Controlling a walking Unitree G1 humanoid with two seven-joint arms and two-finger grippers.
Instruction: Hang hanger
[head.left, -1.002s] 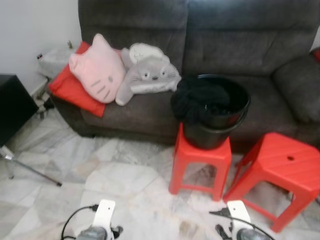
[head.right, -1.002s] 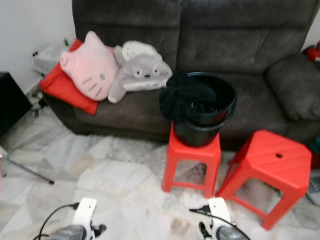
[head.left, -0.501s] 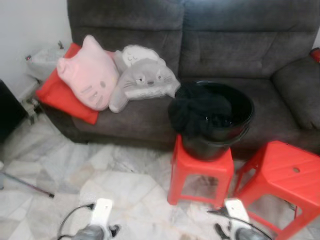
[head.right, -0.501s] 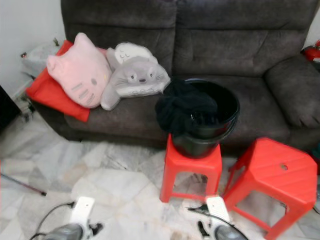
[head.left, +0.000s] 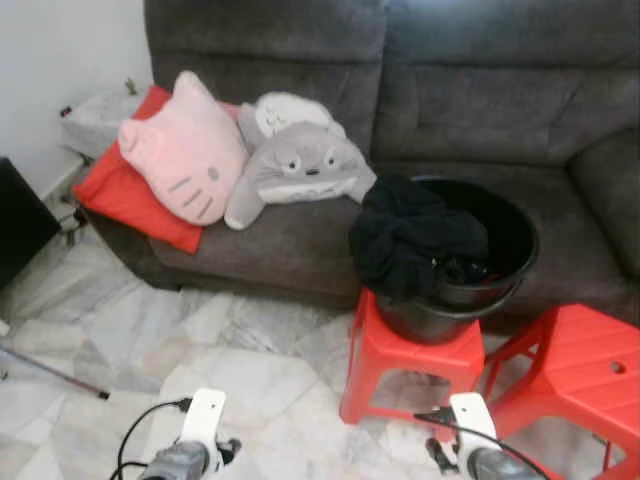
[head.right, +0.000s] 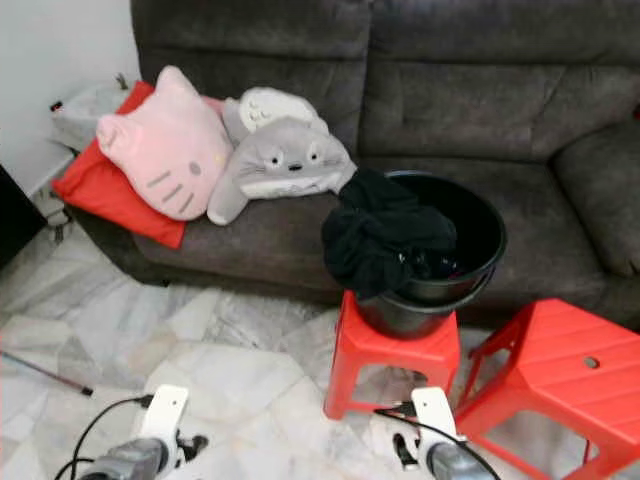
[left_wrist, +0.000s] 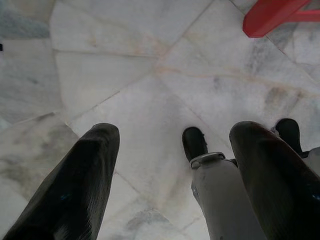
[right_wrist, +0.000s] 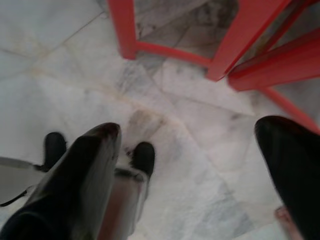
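A black bucket (head.left: 500, 272) stands on a red plastic stool (head.left: 412, 357) in front of the sofa. A dark garment (head.left: 410, 240) is heaped in it and spills over its near-left rim. Both arms hang low at the bottom of the eye views, the left wrist (head.left: 201, 428) and the right wrist (head.left: 468, 423) pointing down. In the left wrist view my left gripper (left_wrist: 170, 170) is open over marble floor, nothing held. In the right wrist view my right gripper (right_wrist: 185, 170) is open too, close to the stool's red legs (right_wrist: 240, 37).
A dark grey sofa (head.left: 470, 90) carries a pink cat cushion (head.left: 185, 150), a grey plush (head.left: 300, 165) and a red cushion (head.left: 125, 195). A second red stool (head.left: 585, 385) stands to the right. A black cabinet (head.left: 20, 220) and a thin rod (head.left: 55, 372) lie left.
The camera has moved closer to the bucket and stool, so they look larger and lower in view. Both arms still hang down with open fingers.
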